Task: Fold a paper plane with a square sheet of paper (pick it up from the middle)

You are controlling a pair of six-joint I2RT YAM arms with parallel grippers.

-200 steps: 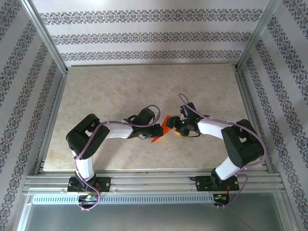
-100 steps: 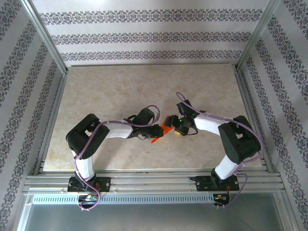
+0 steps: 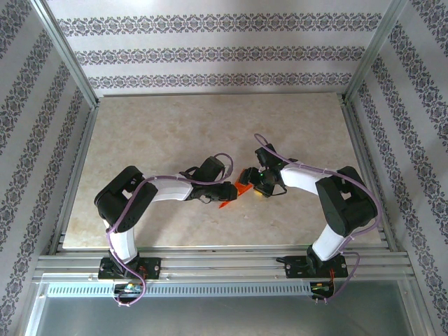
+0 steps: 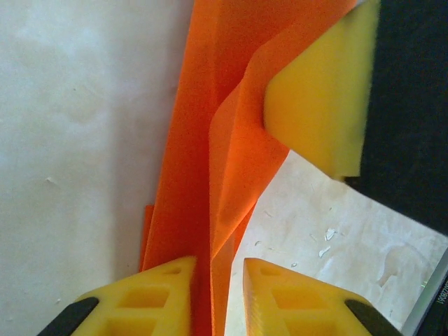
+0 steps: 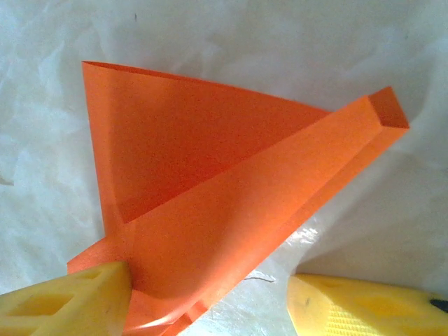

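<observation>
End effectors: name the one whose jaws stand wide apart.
The right end effector: one finger touches the folded orange paper, the other stands well clear. On the left end effector the fingers sit close together, the paper running between them.

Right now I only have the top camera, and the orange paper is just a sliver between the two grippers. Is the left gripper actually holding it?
Observer: In the left wrist view the folded paper runs between the left gripper's fingers, which stand close together. I can't tell whether they pinch it.
Operator: And the right one?
Observer: The right gripper is open wide. One yellow finger rests against the paper's raised flap, and the other stands clear.
Operator: What shape is it?
Observer: A creased, pointed wedge, not a flat square.
</observation>
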